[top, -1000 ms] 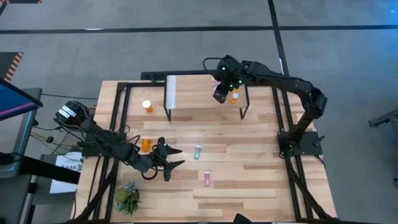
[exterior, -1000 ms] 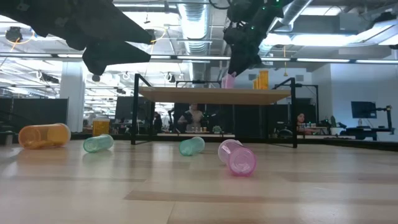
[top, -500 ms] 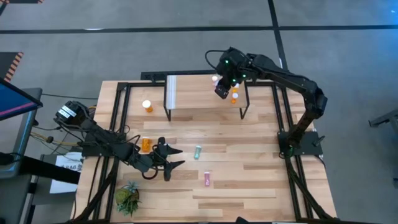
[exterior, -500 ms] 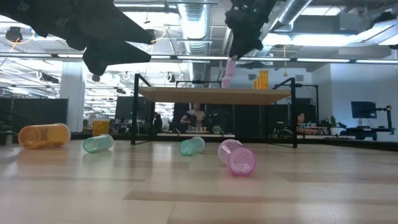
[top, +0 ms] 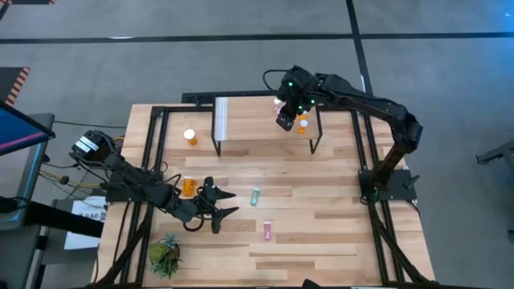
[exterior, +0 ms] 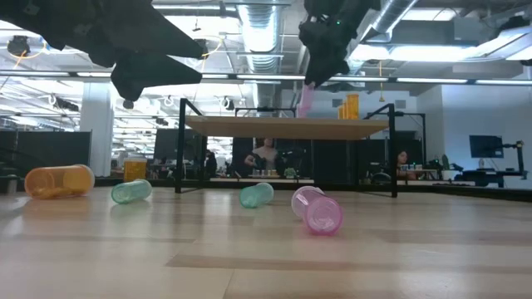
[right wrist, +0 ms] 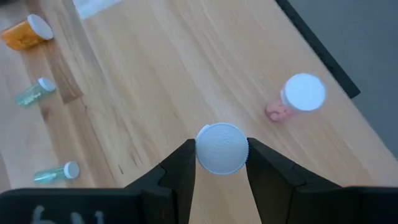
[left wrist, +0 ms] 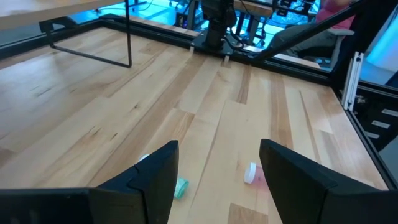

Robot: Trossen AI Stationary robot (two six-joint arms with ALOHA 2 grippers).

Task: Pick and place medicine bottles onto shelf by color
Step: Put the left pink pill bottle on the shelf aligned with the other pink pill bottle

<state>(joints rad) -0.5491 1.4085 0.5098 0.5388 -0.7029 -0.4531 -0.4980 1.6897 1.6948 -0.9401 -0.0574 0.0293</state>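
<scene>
Right pincer (top: 284,120), upper centre, grips pink bottle (exterior: 304,98) above shelf (top: 257,128); left pincer (top: 226,204), lower left, gapes empty.

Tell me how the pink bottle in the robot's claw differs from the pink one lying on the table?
The held pink bottle hangs above the shelf, gripped by the right gripper at its white cap; the table's pink bottle lies on its side, untouched. The held one stands nearly upright. Both are translucent pink.
</scene>
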